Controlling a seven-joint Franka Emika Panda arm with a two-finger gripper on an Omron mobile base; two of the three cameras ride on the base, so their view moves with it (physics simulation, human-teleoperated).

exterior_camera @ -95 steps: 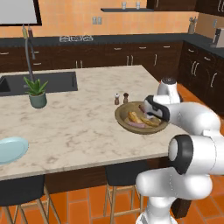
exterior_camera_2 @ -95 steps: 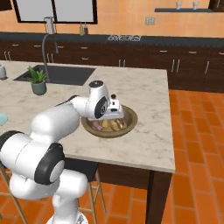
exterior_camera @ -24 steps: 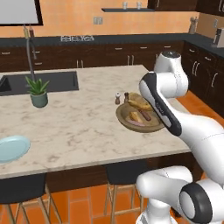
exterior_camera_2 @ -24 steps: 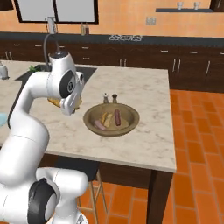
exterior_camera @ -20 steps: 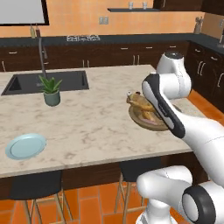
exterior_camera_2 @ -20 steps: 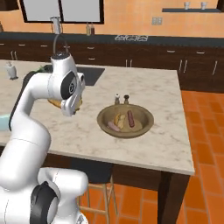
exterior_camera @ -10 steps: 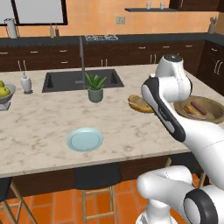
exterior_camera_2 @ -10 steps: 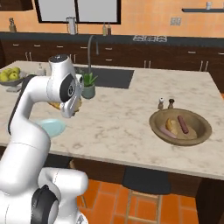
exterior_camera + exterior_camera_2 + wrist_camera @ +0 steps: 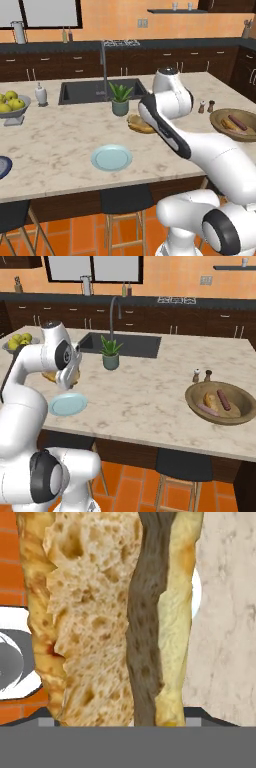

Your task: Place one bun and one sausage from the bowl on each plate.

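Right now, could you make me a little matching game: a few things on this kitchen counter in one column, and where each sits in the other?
Things:
1. bun
2. sausage
3. light-blue plate
4. potted plant

Places:
A. flat on the marble, near the counter's front edge
B. beside the sink
C. held up in the gripper
D. lying in the wooden bowl

Pairs: 1-C, 2-D, 3-A, 4-B
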